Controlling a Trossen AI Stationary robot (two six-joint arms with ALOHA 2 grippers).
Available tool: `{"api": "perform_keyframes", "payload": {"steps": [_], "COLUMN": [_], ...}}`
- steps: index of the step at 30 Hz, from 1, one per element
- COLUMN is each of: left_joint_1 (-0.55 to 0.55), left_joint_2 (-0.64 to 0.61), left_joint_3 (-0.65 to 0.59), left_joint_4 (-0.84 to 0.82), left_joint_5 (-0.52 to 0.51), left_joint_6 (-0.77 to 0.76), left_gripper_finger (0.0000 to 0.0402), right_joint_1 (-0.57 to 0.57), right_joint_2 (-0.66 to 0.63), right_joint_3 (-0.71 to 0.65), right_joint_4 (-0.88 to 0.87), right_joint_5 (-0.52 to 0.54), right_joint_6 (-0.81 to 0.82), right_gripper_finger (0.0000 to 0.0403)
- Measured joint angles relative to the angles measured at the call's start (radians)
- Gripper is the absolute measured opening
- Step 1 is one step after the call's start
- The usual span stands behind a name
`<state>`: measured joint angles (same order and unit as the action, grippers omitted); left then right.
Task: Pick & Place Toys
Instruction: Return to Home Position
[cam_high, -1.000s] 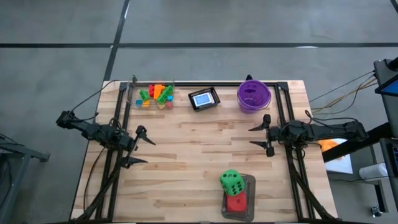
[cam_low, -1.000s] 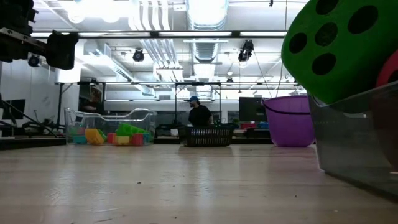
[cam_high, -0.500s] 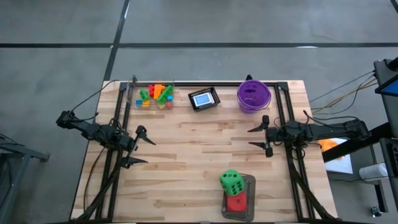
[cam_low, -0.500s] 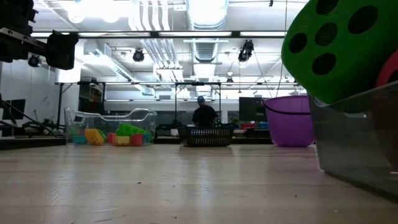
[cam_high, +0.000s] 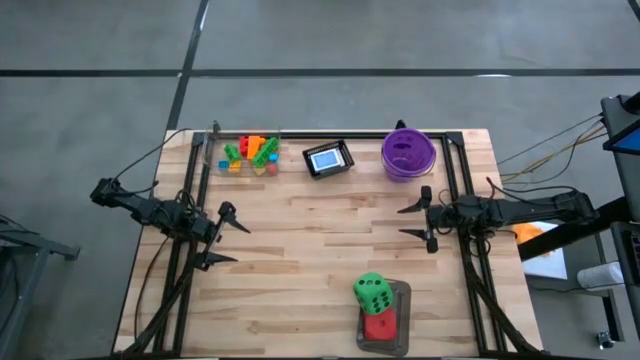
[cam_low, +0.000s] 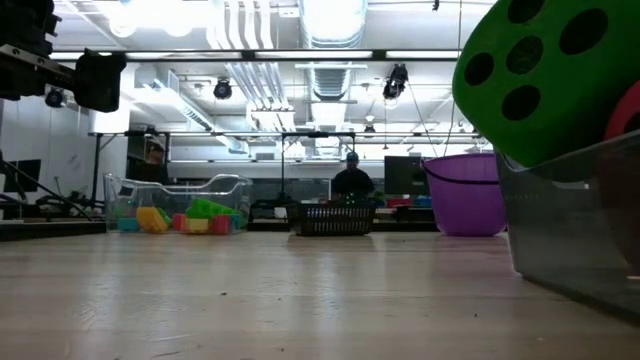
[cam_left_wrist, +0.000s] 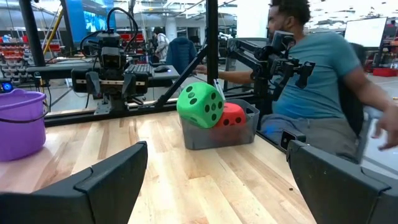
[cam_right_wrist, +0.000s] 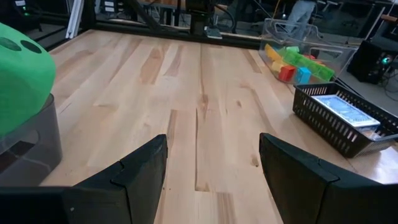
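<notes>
While the left gripper (cam_high: 240, 243) and right gripper (cam_high: 402, 221) hang open and empty, nothing can drop. Bricks (cam_high: 252, 152) lie in their tray (cam_low: 175, 192), cards (cam_high: 325, 159) in the black basket (cam_right_wrist: 323, 121), dice (cam_high: 372, 293) in the grey bin (cam_left_wrist: 214, 137); a wide right-arm swing might clip the purple bowl (cam_high: 408, 153).

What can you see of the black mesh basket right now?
The black mesh basket is a shallow rectangular tray of dark wire mesh with low walls and a thicker rim. It sits flat on the wooden table near the far edge, turned slightly askew, between the clear bin holding bricks and the purple bowl, touching neither. A blue card deck lies flat inside.
</notes>
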<state>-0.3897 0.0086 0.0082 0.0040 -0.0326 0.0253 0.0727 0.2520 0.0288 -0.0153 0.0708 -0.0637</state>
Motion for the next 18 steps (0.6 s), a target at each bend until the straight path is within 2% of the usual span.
{"api": "perform_keyframes", "payload": {"steps": [18], "left_joint_1": [0.0], "left_joint_2": [0.0], "left_joint_3": [0.0], "left_joint_4": [0.0], "left_joint_5": [0.0], "left_joint_6": [0.0], "left_gripper_finger": [0.0388], "right_joint_1": [0.0], "right_joint_2": [0.007], "right_joint_3": [0.001], "right_joint_4": [0.0], "right_joint_5": [0.0], "right_joint_6": [0.0], "right_gripper_finger": [0.0252]}}
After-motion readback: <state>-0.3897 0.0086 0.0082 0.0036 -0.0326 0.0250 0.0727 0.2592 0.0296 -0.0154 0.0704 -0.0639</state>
